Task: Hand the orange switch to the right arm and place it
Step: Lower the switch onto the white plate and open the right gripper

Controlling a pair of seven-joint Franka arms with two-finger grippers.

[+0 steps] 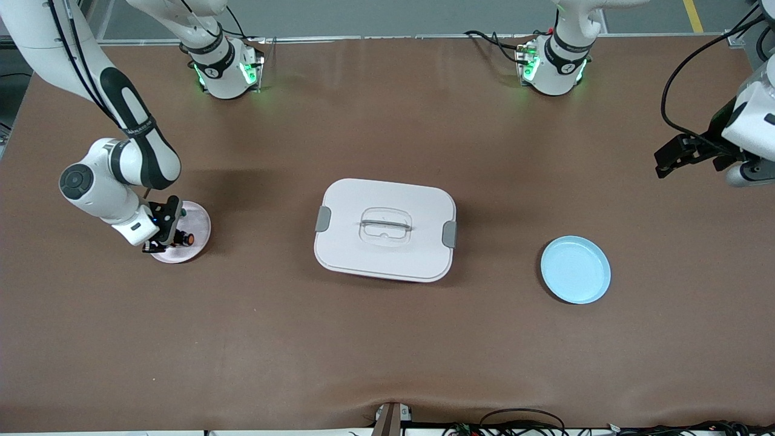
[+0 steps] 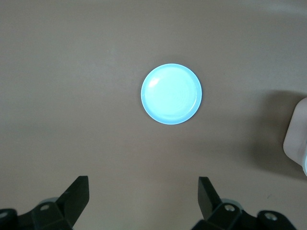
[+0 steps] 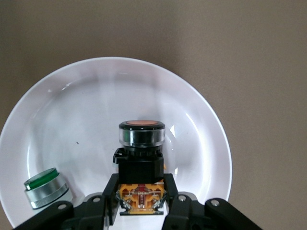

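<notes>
The right end effector [image 3: 141, 201] is down over the pale pink plate [image 1: 198, 225] at the right arm's end of the table [image 1: 387, 339], its fingers clenched on the black body of the orange switch [image 3: 140, 158], cap pointing away from the wrist. A green-capped button [image 3: 45, 188] lies on the same plate beside it. The left end effector [image 2: 144, 196] waits spread wide and empty, high over the left arm's end, with the blue plate [image 1: 575, 269] below. A white lidded box [image 1: 385, 229] sits at mid-table.
</notes>
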